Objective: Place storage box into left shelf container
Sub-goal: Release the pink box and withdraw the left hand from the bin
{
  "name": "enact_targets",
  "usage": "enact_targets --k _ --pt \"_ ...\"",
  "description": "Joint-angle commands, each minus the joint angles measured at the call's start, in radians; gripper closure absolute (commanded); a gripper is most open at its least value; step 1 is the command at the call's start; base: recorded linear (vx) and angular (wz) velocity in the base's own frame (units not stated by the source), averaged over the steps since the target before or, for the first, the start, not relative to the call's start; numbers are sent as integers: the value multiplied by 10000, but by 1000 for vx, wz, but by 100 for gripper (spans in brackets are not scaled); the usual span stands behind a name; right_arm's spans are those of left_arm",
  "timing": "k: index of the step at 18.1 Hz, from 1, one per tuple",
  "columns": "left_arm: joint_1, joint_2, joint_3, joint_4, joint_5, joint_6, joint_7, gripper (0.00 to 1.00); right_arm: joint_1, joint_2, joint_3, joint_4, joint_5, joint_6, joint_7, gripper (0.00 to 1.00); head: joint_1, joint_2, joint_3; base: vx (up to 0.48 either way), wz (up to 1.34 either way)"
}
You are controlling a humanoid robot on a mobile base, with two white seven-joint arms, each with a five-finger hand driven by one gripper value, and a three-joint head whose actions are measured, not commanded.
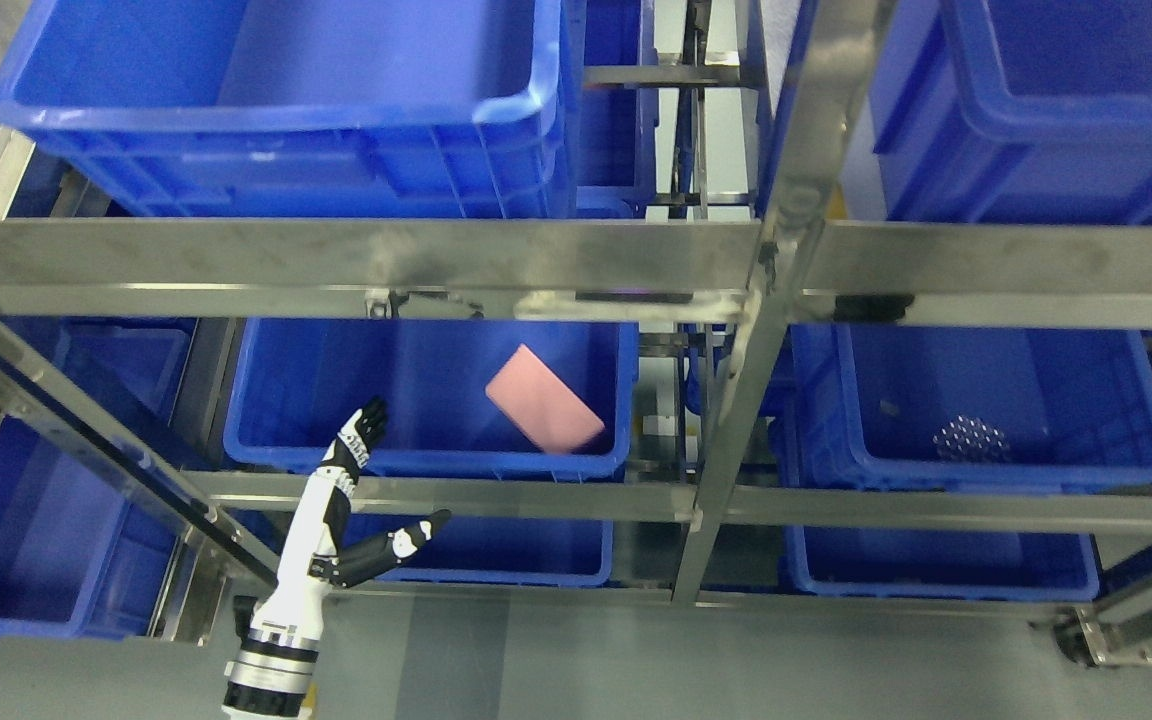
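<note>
A flat pink storage box [543, 399] lies tilted inside the blue container [426, 462] on the left side of the middle shelf, near its right wall. My left hand [376, 480] is white and black and reaches up from the lower left. Its fingers [364, 432] are stretched out flat at the container's front rim and the thumb [414, 538] is spread to the right. The hand is empty, well to the left of the pink box and not touching it. The right arm does not show.
The steel shelf frame [356, 255] crosses the view, with an upright post [746, 370] right of the middle. More blue bins stand above [276, 100], at the right [986, 400] and below. The right bin holds a small cluster of metal balls [971, 438]. Grey floor lies below.
</note>
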Motion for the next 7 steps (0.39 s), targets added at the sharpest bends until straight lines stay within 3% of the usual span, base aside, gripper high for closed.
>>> enact_targets --k 1,7 --pt "-334 175 1264 -48 498 278 11 0 260 -175 0 -175 -31 -4 1746 0 0 0 0 -232 -99" --pt "-549 175 1035 -48 514 585 410 0 260 -175 0 -175 -31 -4 1746 0 0 0 0 -277 40"
